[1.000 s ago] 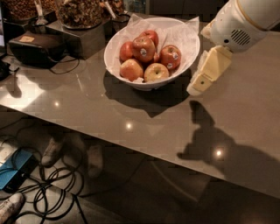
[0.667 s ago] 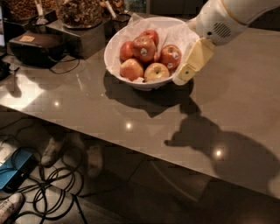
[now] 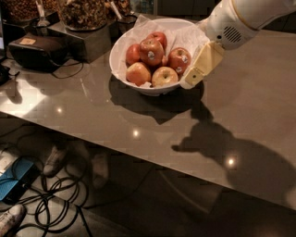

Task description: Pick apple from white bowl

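Observation:
The white bowl (image 3: 121, 51), lined with crinkled white paper, stands on the grey table and holds several apples. The orange-red apple (image 3: 151, 51) with yellowish streaks and a small pale sticker lies in the middle of the pile. A deeper-red stickered apple (image 3: 179, 60) lies to its right, and two yellower apples lie at the front. My gripper (image 3: 190, 79) comes down from the upper right and hangs at the bowl's right front rim, just right of the front yellow apple (image 3: 164, 77). It holds nothing that I can see.
Dark containers of nuts (image 3: 85, 14) with scoops stand behind the bowl at the upper left. A black device (image 3: 39, 48) with a cable lies on the table's left. Cables and shoes lie on the floor below the table's front edge (image 3: 115, 152).
My gripper has moved left, from beside the bowl to its right front rim. The apples and the bowl have not moved.

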Controlling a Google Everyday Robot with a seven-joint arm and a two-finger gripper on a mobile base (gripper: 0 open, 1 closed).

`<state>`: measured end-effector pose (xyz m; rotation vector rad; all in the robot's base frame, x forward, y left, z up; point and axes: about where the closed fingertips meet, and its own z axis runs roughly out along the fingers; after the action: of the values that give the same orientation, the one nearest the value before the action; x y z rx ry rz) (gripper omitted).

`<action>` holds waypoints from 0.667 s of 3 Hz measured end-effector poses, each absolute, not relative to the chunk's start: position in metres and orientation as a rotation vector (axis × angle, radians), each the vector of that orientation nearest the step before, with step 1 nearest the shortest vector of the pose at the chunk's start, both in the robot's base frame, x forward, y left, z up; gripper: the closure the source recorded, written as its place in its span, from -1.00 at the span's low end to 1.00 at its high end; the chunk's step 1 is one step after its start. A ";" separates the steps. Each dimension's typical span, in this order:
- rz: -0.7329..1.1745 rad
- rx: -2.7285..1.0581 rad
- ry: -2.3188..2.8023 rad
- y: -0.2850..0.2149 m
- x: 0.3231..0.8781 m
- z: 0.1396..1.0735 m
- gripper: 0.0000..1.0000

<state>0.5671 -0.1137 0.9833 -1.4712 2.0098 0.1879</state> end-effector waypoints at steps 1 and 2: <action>0.163 -1.404 1.972 -0.098 0.591 0.983 -1.00; 0.159 -1.342 1.959 -0.089 0.612 0.982 -0.84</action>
<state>0.6121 -0.0889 0.9820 -1.3421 1.9593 0.1588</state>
